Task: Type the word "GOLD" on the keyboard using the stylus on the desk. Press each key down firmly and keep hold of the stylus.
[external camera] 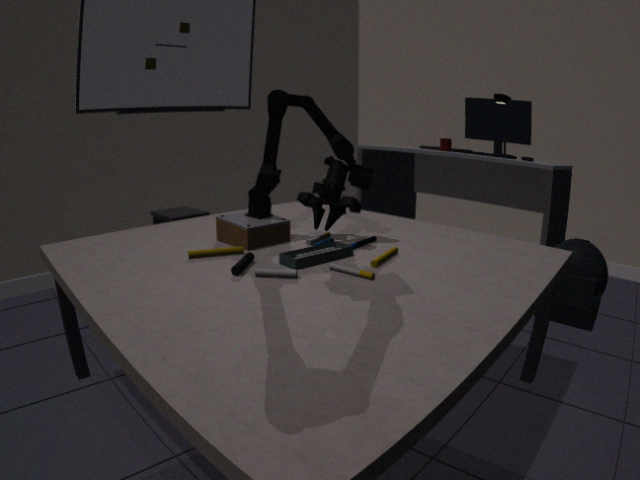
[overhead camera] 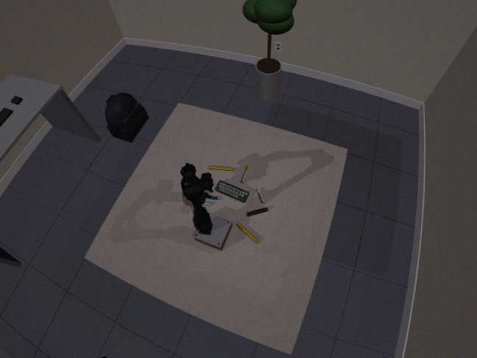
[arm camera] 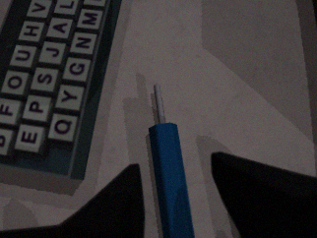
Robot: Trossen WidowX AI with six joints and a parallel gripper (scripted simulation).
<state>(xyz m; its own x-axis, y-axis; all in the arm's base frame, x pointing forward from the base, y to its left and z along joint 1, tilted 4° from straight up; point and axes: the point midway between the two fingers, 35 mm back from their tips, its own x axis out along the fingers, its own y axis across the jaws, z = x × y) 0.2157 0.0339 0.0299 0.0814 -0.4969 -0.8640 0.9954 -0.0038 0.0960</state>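
Observation:
The blue stylus [arm camera: 169,172] [overhead camera: 213,197] [external camera: 321,241] with a thin grey tip lies flat on the table, just beside the keyboard's edge. The teal keyboard [arm camera: 44,74] [overhead camera: 232,191] [external camera: 315,255] has white lettered keys; G, O and L show in the wrist view, and D does not. My gripper [arm camera: 175,168] [external camera: 325,224] is open and hangs a little above the stylus. In the wrist view its two dark fingers straddle the stylus, with a gap on each side. The stylus rests on the table and is not held.
Other pens lie around the keyboard: yellow markers [external camera: 215,252] [external camera: 383,257], a black marker [external camera: 242,263], a white one [external camera: 276,274], a white-and-yellow pen [external camera: 352,272] and a dark pen [external camera: 361,241]. A grey pen lies next to the stylus. The arm's base block [external camera: 252,230] stands behind.

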